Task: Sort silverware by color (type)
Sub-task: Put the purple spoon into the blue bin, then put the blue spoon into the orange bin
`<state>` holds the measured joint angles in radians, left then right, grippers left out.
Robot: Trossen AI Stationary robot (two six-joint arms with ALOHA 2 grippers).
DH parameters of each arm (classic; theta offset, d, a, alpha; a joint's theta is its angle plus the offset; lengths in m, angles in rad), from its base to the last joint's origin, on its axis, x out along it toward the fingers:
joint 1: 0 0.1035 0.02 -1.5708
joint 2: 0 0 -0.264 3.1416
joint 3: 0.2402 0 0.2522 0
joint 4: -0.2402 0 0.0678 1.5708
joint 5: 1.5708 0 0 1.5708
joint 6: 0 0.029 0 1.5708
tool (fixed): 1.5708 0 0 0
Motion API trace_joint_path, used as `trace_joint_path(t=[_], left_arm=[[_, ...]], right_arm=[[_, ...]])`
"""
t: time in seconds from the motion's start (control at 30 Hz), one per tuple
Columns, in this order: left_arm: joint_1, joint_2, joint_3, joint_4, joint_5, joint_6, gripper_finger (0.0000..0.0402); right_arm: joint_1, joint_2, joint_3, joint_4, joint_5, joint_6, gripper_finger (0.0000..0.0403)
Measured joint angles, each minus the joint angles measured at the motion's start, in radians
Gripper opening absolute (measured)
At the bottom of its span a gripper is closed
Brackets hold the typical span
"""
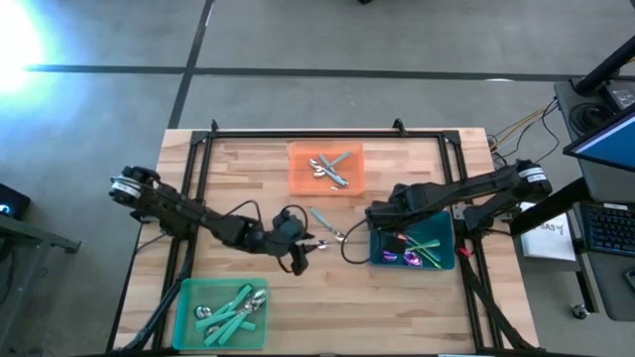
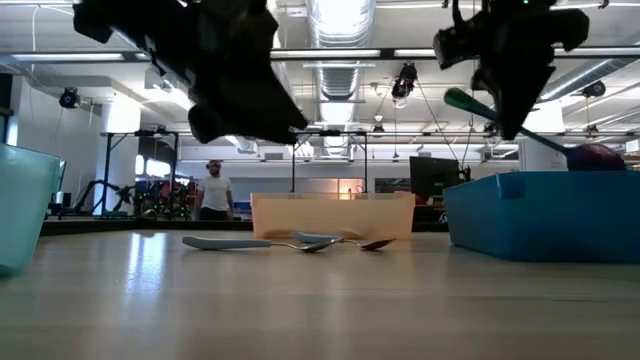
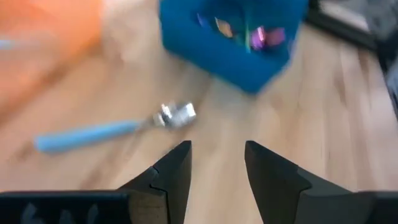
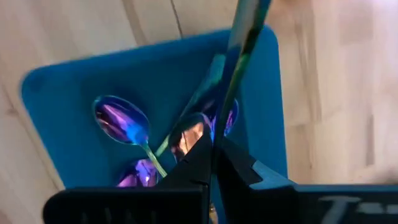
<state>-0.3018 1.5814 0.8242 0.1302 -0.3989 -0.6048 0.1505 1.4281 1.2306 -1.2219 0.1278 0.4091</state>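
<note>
My right gripper (image 4: 213, 146) is above the blue tray (image 4: 74, 106) at the table's right and is shut on an iridescent purple-green utensil (image 4: 239, 56). It also shows in the high view (image 1: 389, 230). Several iridescent purple spoons (image 4: 118, 121) lie in that tray. My left gripper (image 3: 217, 163) is open and empty above the table's middle (image 1: 310, 250). Just beyond its fingertips a teal-handled utensil (image 3: 93, 135) lies flat on the wood. Two loose utensils (image 1: 325, 223) lie between the grippers. My right gripper pinches the iridescent utensil's handle (image 4: 219, 127) between its two fingers, which lie across it. The utensil is lifted clear above the blue tray, and its long part reaches on past the fingertips. In the low view it slants down toward the tray (image 2: 505, 118).
An orange tray (image 1: 325, 169) with blue-grey-handled utensils stands at the far middle. A green tray (image 1: 220, 310) with several teal-handled utensils stands at the near left. Bare wood lies between the trays. A person (image 2: 213, 190) stands far off in the room.
</note>
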Motion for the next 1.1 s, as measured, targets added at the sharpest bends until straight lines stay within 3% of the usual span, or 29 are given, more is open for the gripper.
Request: trace_joint_path(t=[0.13, 0.23, 0.7, 1.1], left_arm=[[0.037, -0.003, 0.000, -0.121, 0.178, -0.014, 0.0134], [0.050, -0.003, 0.000, -0.213, 0.241, -0.017, 0.0134], [0.091, 0.004, 0.000, -0.281, 0.254, 0.153, 0.0134], [0.141, 0.101, 0.000, -0.341, 0.307, 0.180, 0.0134]], right_arm=[[0.000, 0.000, -0.044, 0.000, -0.003, 0.046, 0.0011], [0.000, 0.000, -0.063, 0.000, -0.006, 0.047, 0.0022], [0.000, 0.000, -0.073, 0.000, -0.023, 0.036, 0.0132], [0.000, 0.000, -0.073, 0.004, -0.023, 0.024, 0.0137]])
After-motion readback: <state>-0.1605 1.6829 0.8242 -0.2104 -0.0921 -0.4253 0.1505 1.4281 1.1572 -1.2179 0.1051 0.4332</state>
